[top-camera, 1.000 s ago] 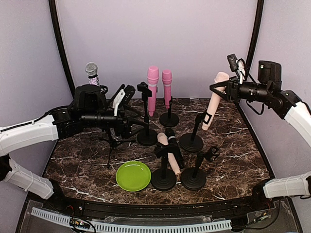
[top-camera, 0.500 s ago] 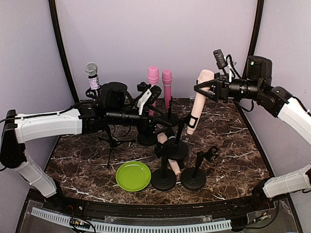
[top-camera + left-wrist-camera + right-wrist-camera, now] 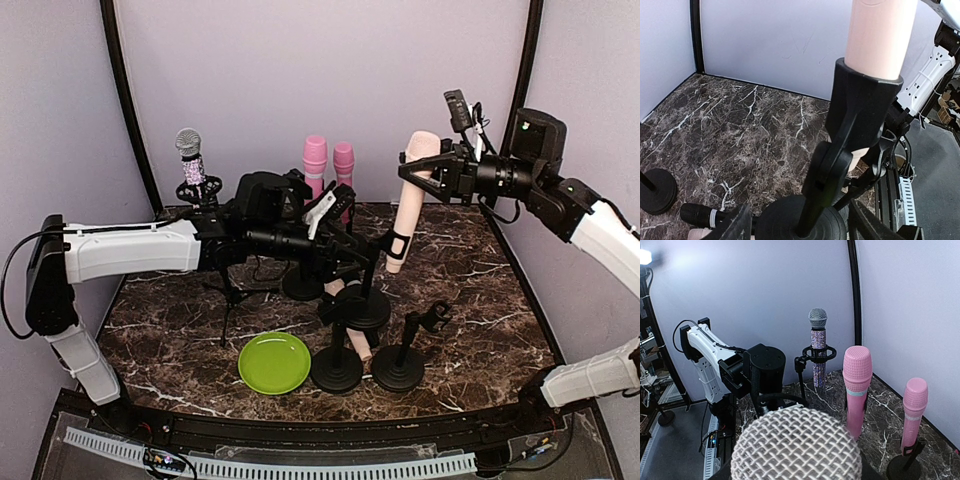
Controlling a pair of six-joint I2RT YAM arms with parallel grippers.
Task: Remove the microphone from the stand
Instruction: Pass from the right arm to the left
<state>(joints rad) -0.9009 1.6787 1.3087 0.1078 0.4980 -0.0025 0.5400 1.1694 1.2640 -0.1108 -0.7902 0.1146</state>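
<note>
Right of centre, the peach microphone sits tilted in its stand's clip, with the right gripper clamped just below its head, a sound hold; it's probably light, stiff, slick. The left gripper gapes either side of the pole, not gripping

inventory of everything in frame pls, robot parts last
green round plate: one, green, front left of table.
silver glitter microphone: one, silver, back left on black tripod stand.
pink microphones: two, pink, upright at the back.
beige microphone: one, beige, in its stand's clip, centre.
second beige microphone: one, beige, lying among the stands.
black round-base stands: five, black; two empty in front.
dark marble table: one, brown-black, underneath.
left tool: one, black, open astride the clipped stand's pole.
right tool: one, black, shut on the beige microphone's head end.
</note>
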